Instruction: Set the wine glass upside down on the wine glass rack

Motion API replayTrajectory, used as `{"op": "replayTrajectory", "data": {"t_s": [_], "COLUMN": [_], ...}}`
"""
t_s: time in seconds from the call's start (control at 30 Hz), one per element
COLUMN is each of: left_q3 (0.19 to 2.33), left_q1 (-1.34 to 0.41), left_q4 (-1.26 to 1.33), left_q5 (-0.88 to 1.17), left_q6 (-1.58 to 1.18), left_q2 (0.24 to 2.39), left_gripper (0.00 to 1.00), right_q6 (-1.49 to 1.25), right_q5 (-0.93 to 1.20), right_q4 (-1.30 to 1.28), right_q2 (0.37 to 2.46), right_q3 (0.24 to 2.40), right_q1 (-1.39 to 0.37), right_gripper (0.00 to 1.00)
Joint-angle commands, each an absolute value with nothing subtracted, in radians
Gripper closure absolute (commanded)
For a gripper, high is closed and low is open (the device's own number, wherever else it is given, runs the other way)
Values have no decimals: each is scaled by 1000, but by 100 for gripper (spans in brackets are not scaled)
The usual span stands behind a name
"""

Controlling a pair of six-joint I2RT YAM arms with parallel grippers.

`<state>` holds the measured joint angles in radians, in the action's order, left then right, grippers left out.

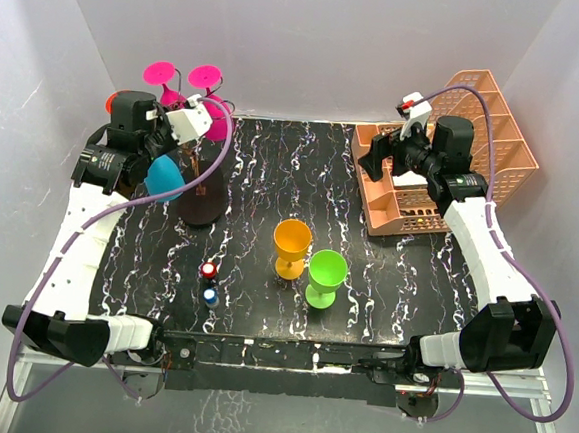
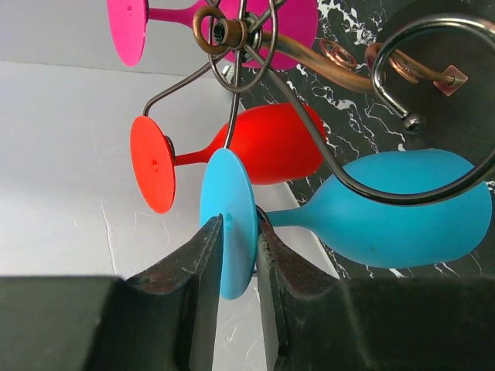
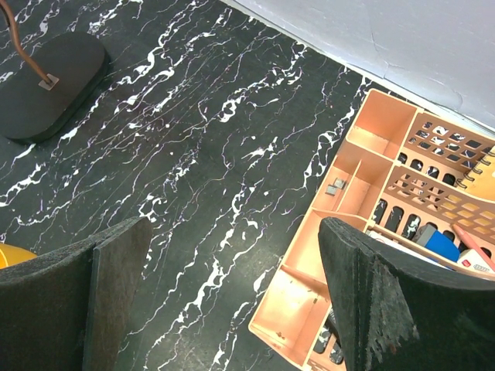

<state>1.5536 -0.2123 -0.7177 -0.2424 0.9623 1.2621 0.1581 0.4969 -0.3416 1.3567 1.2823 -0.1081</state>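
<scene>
The wine glass rack (image 1: 202,202) stands at the back left, on a black oval base with dark wire scroll arms (image 2: 402,197) on top. My left gripper (image 1: 180,146) is shut on the round foot (image 2: 228,232) of a blue wine glass (image 1: 162,176). The glass's stem lies in a scroll arm and its bowl (image 2: 402,220) hangs below. A red glass (image 2: 263,143) and pink glasses (image 1: 206,76) hang on the rack too. An orange glass (image 1: 291,247) and a green glass (image 1: 326,278) stand upright mid-table. My right gripper (image 3: 232,294) is open and empty.
A peach plastic basket rack (image 1: 455,149) with small items sits at the back right, under my right gripper (image 1: 379,158). Two small red and blue objects (image 1: 208,282) stand near the front centre. White walls close in the left, back and right. The rack's base (image 3: 50,85) also shows in the right wrist view.
</scene>
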Motion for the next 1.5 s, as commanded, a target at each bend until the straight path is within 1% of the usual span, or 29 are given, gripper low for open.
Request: {"op": "replayTrajectory", "data": {"t_s": [0.0,0.47,0.87,1.03,1.2,1.37,1.47], "left_q3": [1542,1564,1574,1578,1601,1643,1673], "left_q1": [-219,-219,-219,-219,-218,-219,-219], "left_q4": [-718,-686,-715,-734,-769,-806,-809], "left_q5": [-196,-212,-154,-129,-84,-36,-23], "left_q6": [924,886,849,833,792,750,712], "left_q2": [1246,1237,1226,1220,1210,1204,1200], "left_gripper": [77,75,74,73,60,51,46], "right_q6": [168,167,170,218,296,396,450], "right_q5": [502,509,522,572,647,734,744], "right_q4": [-302,-301,-311,-366,-482,-620,-724], "right_q2": [1342,1343,1347,1351,1359,1364,1375], "right_q3": [1284,1285,1290,1313,1374,1419,1446], "right_q1": [-101,-99,-100,-99,-100,-109,-146], "right_gripper": [1,1,1,1,2,3,5]}}
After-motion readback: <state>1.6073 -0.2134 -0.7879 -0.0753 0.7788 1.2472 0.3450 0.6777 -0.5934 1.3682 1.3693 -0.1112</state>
